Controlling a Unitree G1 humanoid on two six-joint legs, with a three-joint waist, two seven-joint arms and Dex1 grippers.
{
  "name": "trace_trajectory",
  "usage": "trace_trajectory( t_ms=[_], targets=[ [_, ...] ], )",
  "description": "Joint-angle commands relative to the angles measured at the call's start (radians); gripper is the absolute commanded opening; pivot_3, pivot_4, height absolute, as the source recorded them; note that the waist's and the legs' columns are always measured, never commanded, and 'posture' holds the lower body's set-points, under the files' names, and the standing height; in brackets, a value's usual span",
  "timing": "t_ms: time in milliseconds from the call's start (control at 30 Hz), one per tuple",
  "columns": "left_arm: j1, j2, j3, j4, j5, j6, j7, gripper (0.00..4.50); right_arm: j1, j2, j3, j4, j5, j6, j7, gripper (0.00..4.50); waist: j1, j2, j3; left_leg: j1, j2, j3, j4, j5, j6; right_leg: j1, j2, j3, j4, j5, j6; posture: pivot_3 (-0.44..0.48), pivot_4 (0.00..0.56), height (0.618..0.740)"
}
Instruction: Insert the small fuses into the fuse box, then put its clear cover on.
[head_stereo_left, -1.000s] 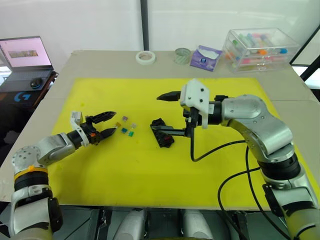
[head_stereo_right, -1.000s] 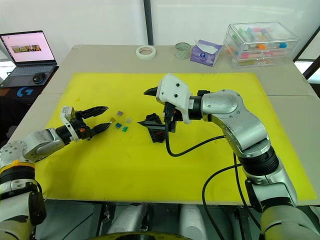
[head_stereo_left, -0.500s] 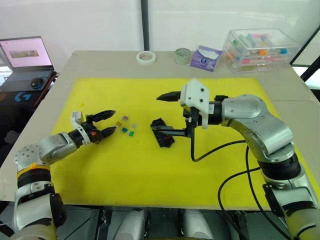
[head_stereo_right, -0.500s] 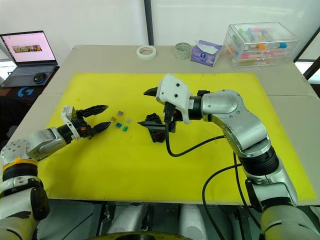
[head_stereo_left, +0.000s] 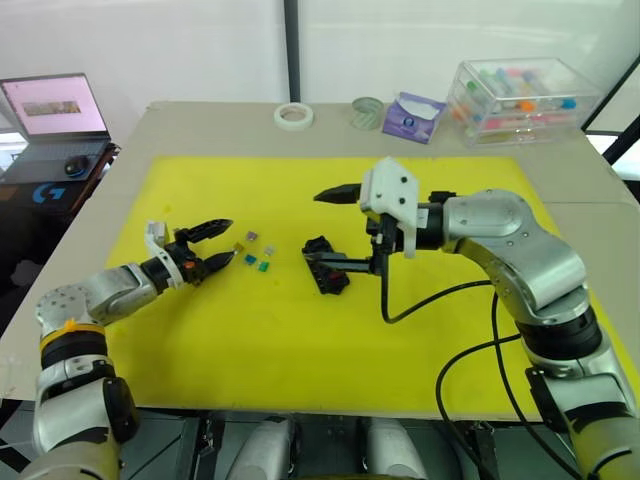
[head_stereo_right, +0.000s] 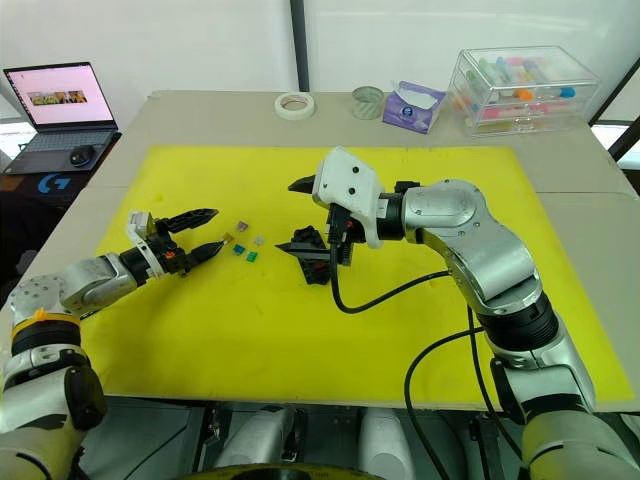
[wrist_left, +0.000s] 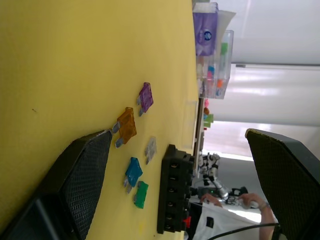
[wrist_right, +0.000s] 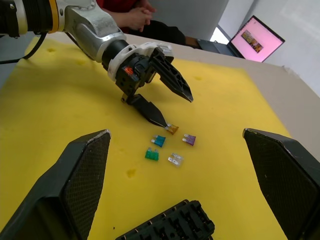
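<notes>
Low, left claw (head_stereo_left: 217, 245) spread, tip touching small fuses (head_stereo_left: 257, 253).

The scene is brightly and evenly lit, seemingly from overhead and from the pale wall at the top of the head views. The yellow mat (head_stereo_left: 300, 330) shows only soft, short shadows under the arms. In the left wrist view the upper right is blown out to near white, and the background there is blurred. The near fingers (wrist_left: 75, 185) in both wrist views are soft, probably out of focus.
</notes>
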Motion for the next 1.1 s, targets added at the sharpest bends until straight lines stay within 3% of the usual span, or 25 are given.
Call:
trace_trajectory(
  t_ms=[33, 1033, 1100],
  targets=[
    [-0.013, -0.011, 0.015, 0.031, 0.070, -0.010, -0.013, 4.50, -0.030, 0.001, -0.025, -0.041, 0.012, -0.004, -0.004, 4.48, 0.002, 0.000, 0.000, 0.000, 0.000, 0.000, 0.000, 0.000, 0.000, 0.000, 0.000, 0.000, 0.000, 0.000, 0.000, 0.000, 0.150, 0.740],
    [-0.080, -0.091, 0.041, 0.055, 0.338, 0.020, -0.153, 4.50, -0.022, 0.001, -0.025, -0.054, 0.021, 0.016, -0.015, 4.48, 0.025, 0.001, -0.002, 0.001, -0.002, -0.001, 0.001, 0.000, 0.000, 0.002, -0.002, -0.001, 0.000, 0.000, 0.000, 0.000, 0.150, 0.740],
    [-0.081, -0.095, 0.044, 0.053, 0.352, 0.022, -0.156, 3.94, -0.022, 0.001, -0.025, -0.055, 0.022, 0.016, -0.015, 4.50, 0.025, 0.001, -0.002, 0.001, -0.002, -0.002, 0.001, 0.000, 0.000, 0.002, -0.002, -0.001, 0.000, 0.000, 0.000, 0.000, 0.150, 0.740]
  ],
)
